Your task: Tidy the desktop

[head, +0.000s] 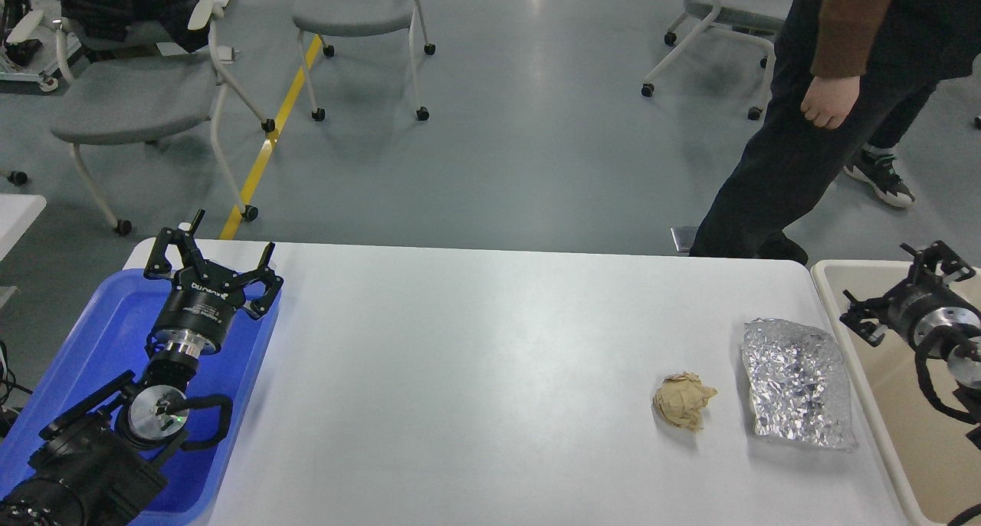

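Head view: left gripper (218, 256) spread over blue tray (77, 357), right gripper (893, 292) likewise over beige bin (835, 296), edge-cropped.

The desktop (475, 373) lies bare across its left and middle, with only a crumpled paper ball (682, 401) and a foil bag (798, 392) near its right edge.

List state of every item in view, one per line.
Left gripper: open, empty, above blue tray.
Right gripper: open, empty, over beige bin.
Paper ball: crumpled, on desktop.
Foil bag: crinkled, lying flat near the bin.
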